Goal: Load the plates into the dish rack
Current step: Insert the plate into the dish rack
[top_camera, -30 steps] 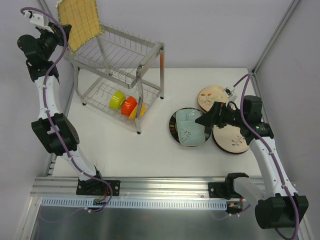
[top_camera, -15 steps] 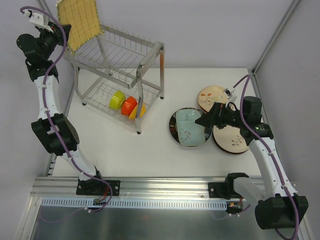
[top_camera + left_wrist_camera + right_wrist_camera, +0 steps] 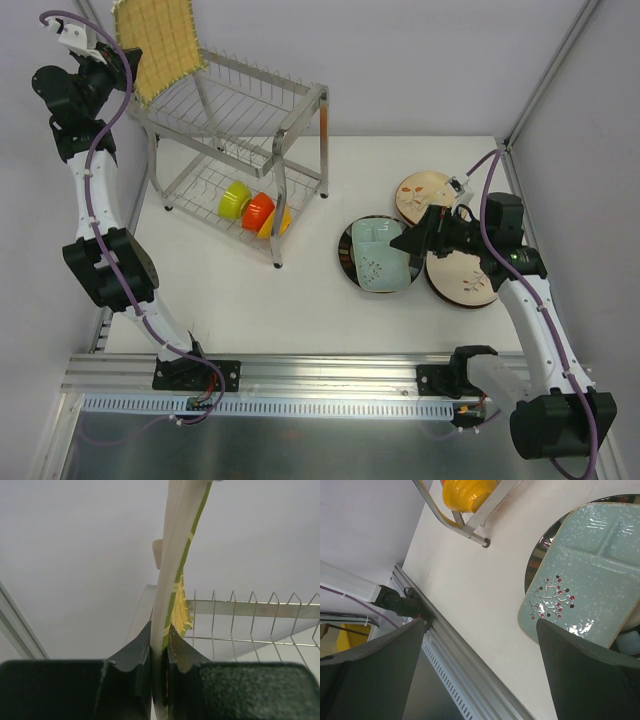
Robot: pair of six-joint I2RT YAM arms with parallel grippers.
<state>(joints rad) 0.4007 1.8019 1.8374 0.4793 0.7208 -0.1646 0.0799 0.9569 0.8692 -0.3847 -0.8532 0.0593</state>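
My left gripper [image 3: 128,62] is shut on the edge of the square yellow woven-look plate [image 3: 160,42] and holds it upright above the top left of the silver wire dish rack [image 3: 305,92]. In the left wrist view the plate [image 3: 176,555] stands edge-on between my fingers [image 3: 137,652]. A pale teal squarish plate [image 3: 380,257] lies on a round dark-rimmed plate [image 3: 345,262]. Two cream floral plates [image 3: 422,192] [image 3: 462,282] lie to its right. My right gripper [image 3: 412,242] is open well above the plates, shown in the right wrist view [image 3: 580,585].
Green [image 3: 235,198], orange [image 3: 258,210] and yellow [image 3: 274,222] bowls sit in the rack's lower tier. The yellow bowl [image 3: 465,490] and a rack leg [image 3: 485,542] show in the right wrist view. A metal rail [image 3: 300,375] runs along the table's near edge.
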